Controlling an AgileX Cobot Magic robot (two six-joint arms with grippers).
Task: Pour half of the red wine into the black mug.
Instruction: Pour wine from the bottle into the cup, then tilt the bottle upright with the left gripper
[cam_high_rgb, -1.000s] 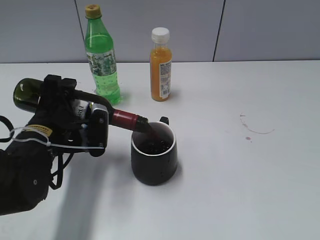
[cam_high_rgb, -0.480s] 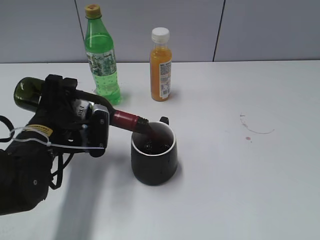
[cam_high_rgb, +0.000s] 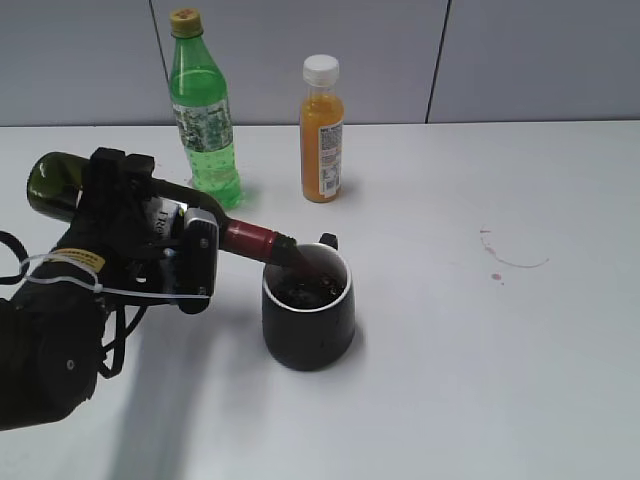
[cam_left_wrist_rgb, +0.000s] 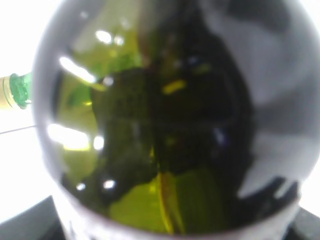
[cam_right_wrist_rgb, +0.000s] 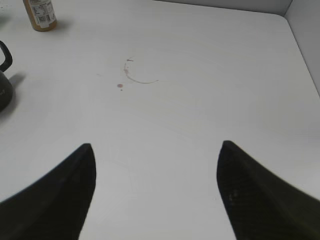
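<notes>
My left gripper (cam_high_rgb: 165, 245) is shut on the dark green red wine bottle (cam_high_rgb: 55, 185), held almost on its side with the red-foiled neck (cam_high_rgb: 250, 240) over the rim of the black mug (cam_high_rgb: 308, 320). Dark red wine runs from the mouth into the mug, which stands mid-table. The bottle's round base fills the left wrist view (cam_left_wrist_rgb: 160, 120). My right gripper (cam_right_wrist_rgb: 155, 165) is open and empty above bare table; the mug's edge and handle show at its far left (cam_right_wrist_rgb: 4, 75).
A bright green plastic bottle (cam_high_rgb: 203, 120) and a small orange juice bottle (cam_high_rgb: 321, 135) stand at the back, behind the mug. A faint ring stain (cam_high_rgb: 512, 255) marks the table at the right. A grey wall closes the back.
The bottle's base has stayed at the same height, its tilt unchanged. The wine level in the mug looks slightly higher. The right gripper has no earlier view.
</notes>
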